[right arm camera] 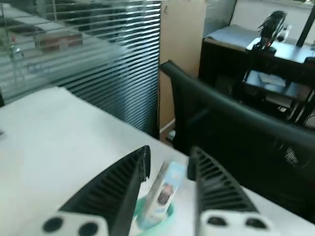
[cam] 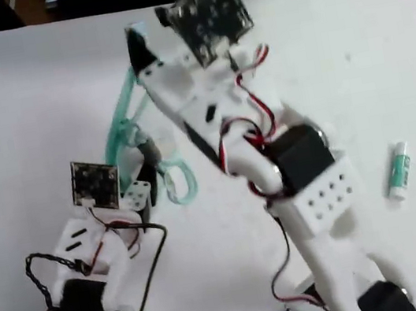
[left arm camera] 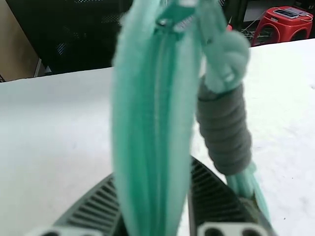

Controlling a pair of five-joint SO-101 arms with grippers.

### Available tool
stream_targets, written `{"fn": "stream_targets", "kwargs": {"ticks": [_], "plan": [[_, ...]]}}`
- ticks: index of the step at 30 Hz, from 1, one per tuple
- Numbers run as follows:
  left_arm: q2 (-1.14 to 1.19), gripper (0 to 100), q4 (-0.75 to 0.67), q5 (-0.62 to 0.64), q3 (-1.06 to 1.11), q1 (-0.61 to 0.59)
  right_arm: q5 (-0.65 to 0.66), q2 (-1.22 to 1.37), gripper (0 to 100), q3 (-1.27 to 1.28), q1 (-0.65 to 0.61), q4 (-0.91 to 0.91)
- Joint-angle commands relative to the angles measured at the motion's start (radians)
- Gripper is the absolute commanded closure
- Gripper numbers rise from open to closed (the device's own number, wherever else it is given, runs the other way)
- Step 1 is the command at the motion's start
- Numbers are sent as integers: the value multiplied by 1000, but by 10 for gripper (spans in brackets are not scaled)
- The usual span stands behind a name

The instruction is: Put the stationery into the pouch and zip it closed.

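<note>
From above, no print can be read. The glue stick (cam: 398, 170), white with a green band, lies on the bench (cam: 25, 114) well to the right of the pouch (cam: 122, 130), its label a blur. The teal pouch stands on edge between the arms, its far end hidden under the right hand (cam: 139, 55) and its near end at the left hand (cam: 147, 173). At the left wrist, the left hand is clamped on the pouch, with the zip (left arm camera: 156, 98) facing the camera. A grey wrapped strap (left arm camera: 224, 130) is just beside the pouch. At the right wrist, the right hand's fingers stand apart either side of a pale-blue labelled block (right arm camera: 165, 189). The block is upright in the pouch mouth, its print unreadable and its lower end hidden.
</note>
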Motion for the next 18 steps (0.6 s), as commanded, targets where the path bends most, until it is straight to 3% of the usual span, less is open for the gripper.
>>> {"fn": "stream_targets", "kwargs": {"ticks": [1,12,18], "plan": [[-16,863,-2,5,-32,-5,12,113,984,-161,44,-41],[-16,863,-2,5,-32,-2,12,536,979,-578,76,62],[-16,863,0,5,-32,-4,14,664,979,-770,70,265]]}}
